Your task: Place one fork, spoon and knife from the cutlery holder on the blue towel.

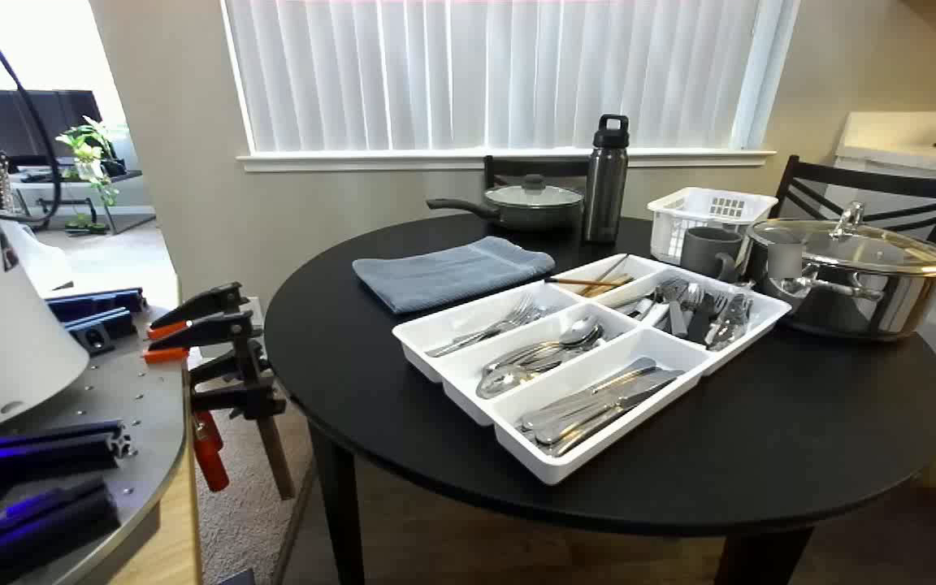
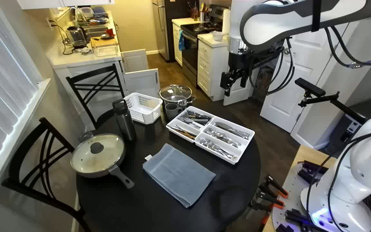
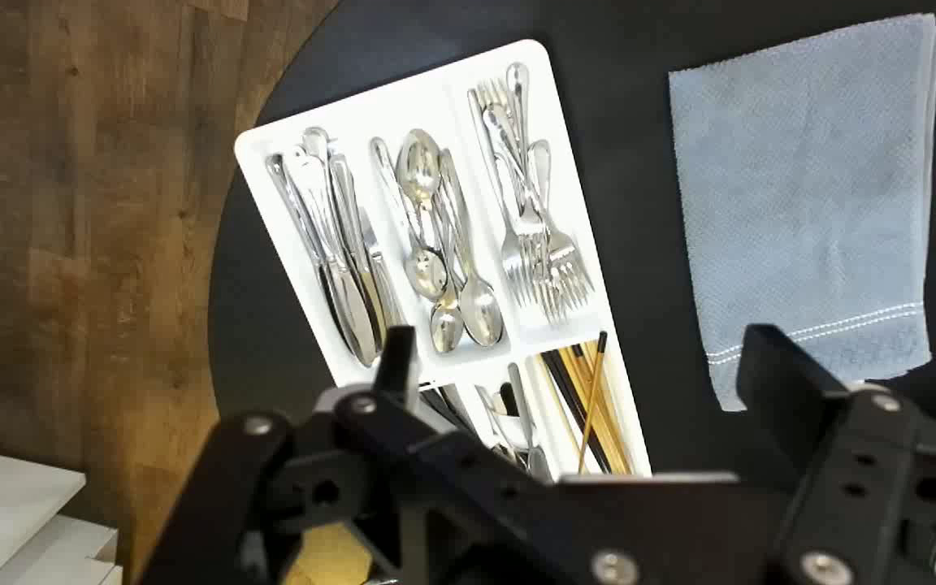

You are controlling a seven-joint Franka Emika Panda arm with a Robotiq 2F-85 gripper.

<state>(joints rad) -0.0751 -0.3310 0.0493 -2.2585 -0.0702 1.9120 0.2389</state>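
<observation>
The cutlery holder [image 1: 468, 400] lies on the black table in both exterior views [image 2: 216, 154] and in the wrist view [image 3: 403, 101]. Its long compartments hold forks [image 3: 561, 268], spoons [image 3: 480, 313] and knives [image 3: 352, 305], each kind apart. The blue towel [image 1: 452, 272] lies flat beside the holder's fork side, with nothing on it. It also shows in an exterior view [image 2: 179, 175] and the wrist view [image 3: 809, 203]. My gripper [image 3: 583, 353] is open and empty, high above the table. It shows in an exterior view [image 2: 234, 82], raised beyond the holder. Its fingers cover part of the holder in the wrist view.
Chopsticks [image 3: 590, 406] and mixed utensils [image 1: 691, 309] fill the holder's other compartments. A steel pot [image 1: 858, 284], grey mug [image 1: 708, 252], white basket [image 1: 716, 211], bottle [image 1: 606, 187] and lidded pan [image 2: 98, 151] stand on the table. Chairs [image 2: 95, 93] stand round it.
</observation>
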